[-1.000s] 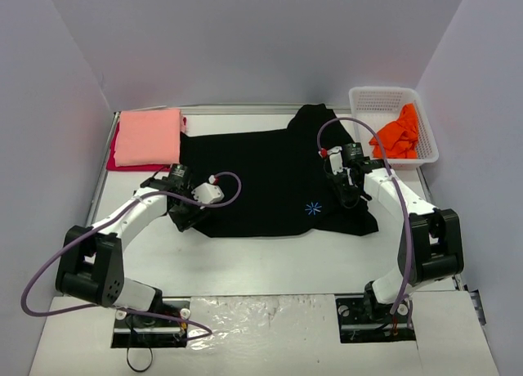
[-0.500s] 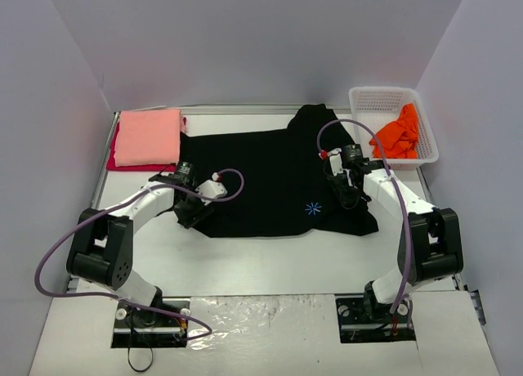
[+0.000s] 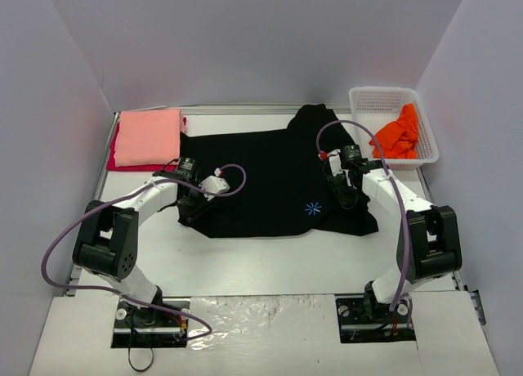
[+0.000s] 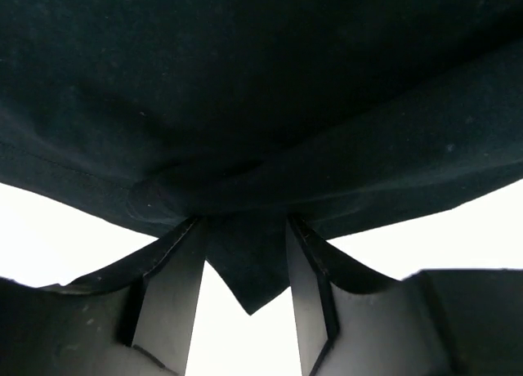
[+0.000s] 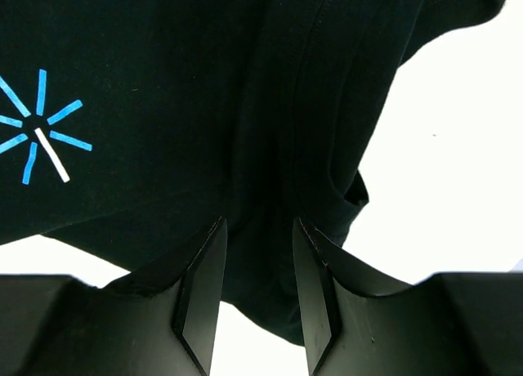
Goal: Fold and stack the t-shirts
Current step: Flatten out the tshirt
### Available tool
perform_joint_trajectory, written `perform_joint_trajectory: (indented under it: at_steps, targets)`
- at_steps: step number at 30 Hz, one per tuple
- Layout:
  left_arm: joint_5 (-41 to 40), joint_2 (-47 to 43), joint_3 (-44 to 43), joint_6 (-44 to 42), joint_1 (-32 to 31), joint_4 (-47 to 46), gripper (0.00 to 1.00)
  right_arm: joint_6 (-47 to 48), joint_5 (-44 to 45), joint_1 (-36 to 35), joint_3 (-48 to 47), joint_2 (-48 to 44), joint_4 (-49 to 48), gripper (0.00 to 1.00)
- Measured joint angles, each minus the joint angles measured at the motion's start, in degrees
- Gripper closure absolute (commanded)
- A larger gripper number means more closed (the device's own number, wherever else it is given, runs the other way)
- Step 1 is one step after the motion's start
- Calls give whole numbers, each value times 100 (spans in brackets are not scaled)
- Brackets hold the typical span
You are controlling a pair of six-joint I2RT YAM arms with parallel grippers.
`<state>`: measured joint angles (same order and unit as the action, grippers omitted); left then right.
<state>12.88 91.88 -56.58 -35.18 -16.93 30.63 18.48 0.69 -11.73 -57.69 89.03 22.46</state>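
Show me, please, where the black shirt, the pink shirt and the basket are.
black shirt (image 3: pixel 270 180), top view, middle of the cloth.
pink shirt (image 3: pixel 147 136), top view, centre of its folded top.
basket (image 3: pixel 380 90), top view, far rim.

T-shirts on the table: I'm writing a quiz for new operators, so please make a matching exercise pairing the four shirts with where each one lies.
Things:
1. black t-shirt
2. salmon-pink t-shirt
3. red t-shirt
4. orange t-shirt

Places:
A. in the white basket, far right
B. folded, lying on top of another shirt, far left
C. spread across the middle of the table
D. under another shirt, only its edges showing

Pairs: 1-C, 2-B, 3-D, 4-A
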Motion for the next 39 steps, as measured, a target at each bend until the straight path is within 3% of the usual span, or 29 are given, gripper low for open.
perform_joint_trajectory:
  at_steps: [6,8,15,19,27,39]
  targets:
    - [0,28,4,0,-26,-22,56,0,42,0,2,2,0,66]
    - [-2,35,4,13,-26,-24,67,0,48,0,4,4,0,66]
    - [0,138,15,17,-74,-76,80,0,59,-2,7,11,-2,66]
    - [-7,173,76,33,-79,-101,97,0,61,-4,7,11,-4,66]
    - [-125,-26,87,28,-79,24,98,0,63,-7,9,11,-9,66]
    - [-271,-1370,87,33,-79,413,98,-2,61,-37,31,11,-39,66]
